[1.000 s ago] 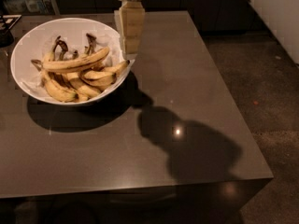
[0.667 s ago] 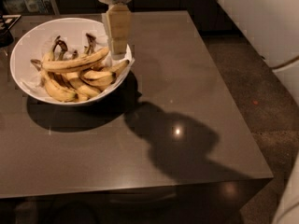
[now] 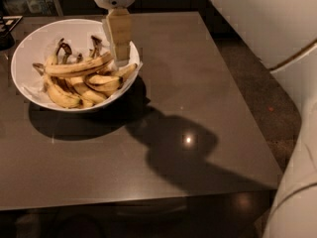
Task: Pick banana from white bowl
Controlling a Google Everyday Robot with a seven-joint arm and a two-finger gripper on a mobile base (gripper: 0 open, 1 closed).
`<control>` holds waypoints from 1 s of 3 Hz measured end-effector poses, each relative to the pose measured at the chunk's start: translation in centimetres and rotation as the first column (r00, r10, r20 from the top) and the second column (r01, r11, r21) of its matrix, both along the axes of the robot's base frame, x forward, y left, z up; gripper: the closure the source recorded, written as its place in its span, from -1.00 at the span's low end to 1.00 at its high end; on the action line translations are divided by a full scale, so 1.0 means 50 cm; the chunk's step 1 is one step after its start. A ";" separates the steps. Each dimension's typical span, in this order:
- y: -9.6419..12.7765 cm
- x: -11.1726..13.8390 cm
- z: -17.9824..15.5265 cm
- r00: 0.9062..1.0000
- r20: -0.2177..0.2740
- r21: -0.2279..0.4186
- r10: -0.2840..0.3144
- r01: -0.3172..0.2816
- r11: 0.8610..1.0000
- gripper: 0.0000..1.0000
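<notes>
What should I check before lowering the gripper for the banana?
1. Banana reachable: ok. The banana lies across the top of the pile.
2. Gripper over the bowl: ok. The gripper hangs just inside the right rim of the bowl.
3. Gripper centred on the banana: not ok. It is at the banana's right end, not its middle.
4. Gripper touching the banana: cannot tell.
5. Banana free of neighbours: not ok. The other bananas lie right under it.
6. Bowl steady: ok. It sits flat on the table.
</notes>
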State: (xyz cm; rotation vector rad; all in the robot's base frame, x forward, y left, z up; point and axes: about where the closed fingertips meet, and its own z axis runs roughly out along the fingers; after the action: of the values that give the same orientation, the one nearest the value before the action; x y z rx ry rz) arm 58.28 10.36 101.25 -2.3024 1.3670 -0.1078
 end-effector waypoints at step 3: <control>0.127 0.033 -0.094 0.983 -0.153 0.008 0.103 -0.103 0.995 -0.66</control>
State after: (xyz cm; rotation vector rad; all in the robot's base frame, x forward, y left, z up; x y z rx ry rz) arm 59.93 16.71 96.56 -2.4192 1.3160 0.1039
